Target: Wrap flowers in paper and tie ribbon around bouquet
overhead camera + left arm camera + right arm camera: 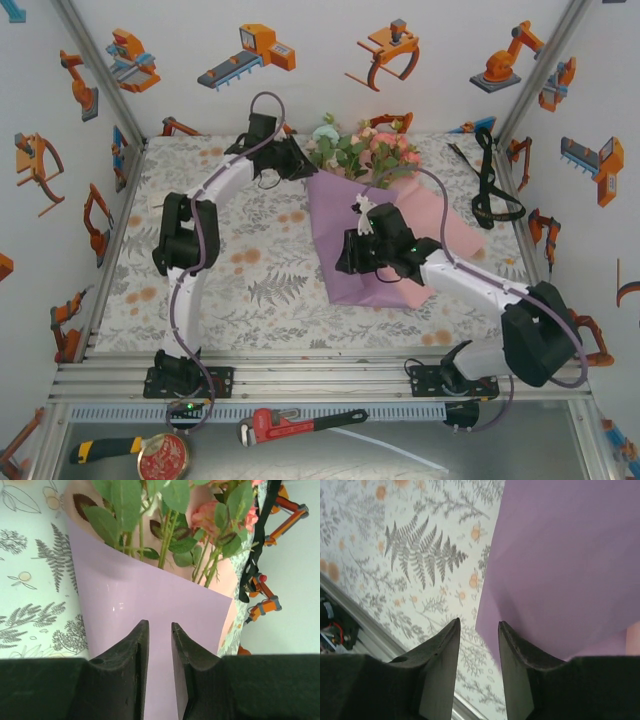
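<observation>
At centre of the top view: the bouquet (350, 200) lies flat on the fern-print table cover (260, 270); blooms toward the upper centre, pointed tail toward the lower centre, so its long axis runs near top-to-bottom with a slight lean. The flowers (365, 150) fan out of the open mouth of the paper (335, 235). The lilac face is folded over the stems; a pink flap (455, 228) lies spread to the right, not folded in.

Left gripper (160, 625): at the upper left of the bouquet, beside the leaves; jaws a narrow slot apart, lilac sheet visible through the gap, nothing pinched; released.

Right gripper (478, 622): over the lower left edge of the paper; jaws part-way apart, table cover showing between them, the paper's edge just beside the right-hand finger; nothing grasped.

Ribbon (490, 190): black band in the upper right of the top view, lying in a loose loop near the right margin of the cover; long axis roughly top-to-bottom; well apart from the bouquet, beyond the pink flap.

Judgement: wrap looks part done, tie not yet begun. The governing relation is that the ribbon lies right of both grippers, about level with the left one and above the right one, on the right arm's side; the right gripper is the nearer. The left gripper sits by the cone's mouth, placed to steady it.
</observation>
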Controlling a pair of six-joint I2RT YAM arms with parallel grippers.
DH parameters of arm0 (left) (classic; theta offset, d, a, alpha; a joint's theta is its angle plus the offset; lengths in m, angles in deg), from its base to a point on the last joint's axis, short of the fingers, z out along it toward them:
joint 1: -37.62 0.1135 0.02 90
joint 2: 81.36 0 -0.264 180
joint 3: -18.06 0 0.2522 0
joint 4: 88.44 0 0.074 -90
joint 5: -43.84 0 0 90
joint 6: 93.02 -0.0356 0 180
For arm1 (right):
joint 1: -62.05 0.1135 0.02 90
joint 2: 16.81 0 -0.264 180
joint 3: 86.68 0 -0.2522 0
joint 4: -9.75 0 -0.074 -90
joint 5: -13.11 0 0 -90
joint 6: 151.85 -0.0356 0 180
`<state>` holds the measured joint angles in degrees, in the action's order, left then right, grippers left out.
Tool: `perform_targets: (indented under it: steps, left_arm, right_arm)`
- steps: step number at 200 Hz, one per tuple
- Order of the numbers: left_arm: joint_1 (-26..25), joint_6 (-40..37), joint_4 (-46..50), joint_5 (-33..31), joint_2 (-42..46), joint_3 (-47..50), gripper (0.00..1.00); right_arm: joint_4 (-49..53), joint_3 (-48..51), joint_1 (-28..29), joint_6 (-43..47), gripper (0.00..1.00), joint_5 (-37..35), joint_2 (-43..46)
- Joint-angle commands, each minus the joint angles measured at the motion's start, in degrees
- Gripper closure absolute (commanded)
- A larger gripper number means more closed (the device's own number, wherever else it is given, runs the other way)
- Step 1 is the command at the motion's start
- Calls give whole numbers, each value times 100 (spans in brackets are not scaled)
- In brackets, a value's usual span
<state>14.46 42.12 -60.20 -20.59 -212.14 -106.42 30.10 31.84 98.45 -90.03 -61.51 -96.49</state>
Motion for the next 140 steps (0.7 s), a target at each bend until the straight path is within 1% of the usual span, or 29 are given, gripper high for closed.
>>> perform_targets:
  steps: [1,21,54,71,110,128,140]
  left_arm:
    - [-107,-18,-118,79,184,512,72]
    - [-114,-43,-136,47,154,670,72]
    - [-89,-199,-106,-91,-11,657,72]
    - [-60,-168,-39,13,-335,354,72]
    - [-15,31,-6,-8,-1021,-366,75]
    - [33,78,119,-42,-1350,-763,75]
    - [56,90,292,41,-1559,-1141,76]
  right_arm:
    - [-140,-99,-308,-401,65,-329,-629]
    - [-80,35,-412,-226,67,-288,-984]
    - [-77,336,-441,-119,66,-159,-1109]
    - [-118,444,-441,-173,66,-79,-1120]
    - [-76,678,-441,-193,66,-165,-1070]
    - [134,734,-441,-96,66,-286,-950]
    - [423,567,-441,37,66,-308,-798]
